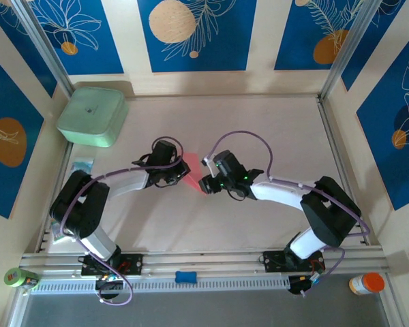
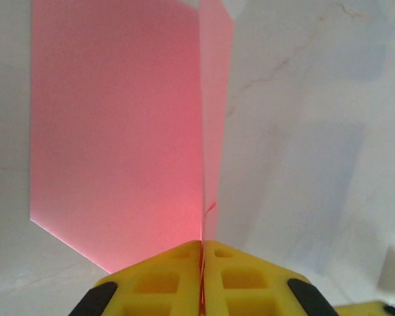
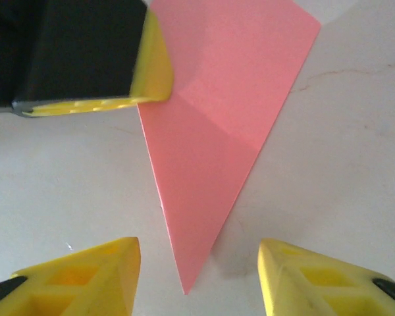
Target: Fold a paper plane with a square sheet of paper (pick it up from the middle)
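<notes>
The pink square sheet of paper (image 1: 191, 167) lies mid-table, folded into a pointed dart, the paper plane shape (image 3: 210, 138). Its tip points toward my right gripper. My left gripper (image 1: 180, 172) is shut on an upright centre fold of the paper (image 2: 118, 131). In the left wrist view its yellow fingers (image 2: 164, 280) press together on the ridge, one flap flat to the left and a narrow flap standing. My right gripper (image 3: 199, 266) is open just short of the tip, touching nothing. The left gripper's finger (image 3: 145, 72) rests on the paper's upper left edge in the right wrist view.
A mint-green square box (image 1: 92, 116) sits at the back left, with small clear packets (image 1: 82, 165) in front of it. On the near rail are a green roll (image 1: 20, 277), a blue piece (image 1: 185, 276) and an orange-capped bottle (image 1: 366, 283). Patterned walls enclose the table.
</notes>
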You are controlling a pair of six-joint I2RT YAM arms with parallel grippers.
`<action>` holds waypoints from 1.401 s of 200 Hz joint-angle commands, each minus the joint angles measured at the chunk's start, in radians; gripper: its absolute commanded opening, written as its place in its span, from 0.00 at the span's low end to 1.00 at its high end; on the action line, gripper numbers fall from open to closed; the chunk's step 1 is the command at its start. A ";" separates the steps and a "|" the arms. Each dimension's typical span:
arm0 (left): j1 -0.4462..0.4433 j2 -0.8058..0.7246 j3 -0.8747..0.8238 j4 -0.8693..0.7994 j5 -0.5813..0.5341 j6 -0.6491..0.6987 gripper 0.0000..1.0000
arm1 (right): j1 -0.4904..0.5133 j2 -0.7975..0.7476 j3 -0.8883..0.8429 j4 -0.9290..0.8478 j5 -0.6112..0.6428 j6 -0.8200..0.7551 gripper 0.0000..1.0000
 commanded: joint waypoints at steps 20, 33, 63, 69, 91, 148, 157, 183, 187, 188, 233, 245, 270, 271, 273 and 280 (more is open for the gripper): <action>-0.029 0.000 0.049 -0.155 -0.098 -0.050 0.10 | 0.086 0.069 -0.055 0.220 0.134 -0.213 0.45; -0.031 0.004 0.054 -0.158 -0.094 -0.058 0.10 | 0.104 0.090 -0.067 0.265 0.128 -0.244 0.45; -0.033 0.016 0.068 -0.167 -0.075 -0.069 0.11 | 0.133 0.136 -0.086 0.351 0.125 -0.278 0.45; -0.033 0.018 0.069 -0.167 -0.069 -0.073 0.11 | 0.134 0.147 -0.086 0.359 0.123 -0.279 0.45; -0.032 0.021 0.072 -0.165 -0.058 -0.084 0.11 | 0.141 0.188 -0.076 0.377 0.141 -0.285 0.44; -0.025 -0.003 0.070 -0.178 -0.041 -0.112 0.16 | 0.137 0.250 -0.073 0.420 0.142 -0.307 0.24; -0.019 -0.011 0.066 -0.177 -0.038 -0.114 0.17 | 0.136 0.253 -0.076 0.424 0.141 -0.311 0.21; 0.013 -0.052 0.057 -0.195 -0.042 -0.100 0.27 | 0.129 0.243 -0.088 0.427 0.141 -0.319 0.13; 0.021 -0.060 0.052 -0.201 -0.046 -0.095 0.29 | 0.128 0.238 -0.090 0.429 0.140 -0.318 0.13; 0.024 -0.062 0.052 -0.203 -0.047 -0.095 0.30 | 0.128 0.237 -0.090 0.430 0.140 -0.318 0.13; 0.098 -0.181 -0.078 -0.185 -0.068 -0.077 0.40 | 0.100 0.200 -0.106 0.422 0.071 -0.291 0.10; 0.101 -0.203 -0.108 -0.169 -0.064 -0.077 0.39 | 0.091 0.193 -0.106 0.419 0.050 -0.283 0.09; 0.099 -0.204 -0.163 -0.094 -0.013 -0.083 0.30 | 0.073 0.183 -0.101 0.402 0.008 -0.267 0.09; 0.099 -0.203 -0.165 -0.089 -0.008 -0.083 0.30 | 0.073 0.182 -0.102 0.401 0.007 -0.266 0.09; 0.098 -0.202 -0.168 -0.080 -0.002 -0.085 0.29 | 0.072 0.181 -0.102 0.400 0.003 -0.265 0.09; 0.098 -0.190 -0.177 -0.053 0.016 -0.091 0.27 | 0.068 0.179 -0.100 0.394 -0.008 -0.259 0.09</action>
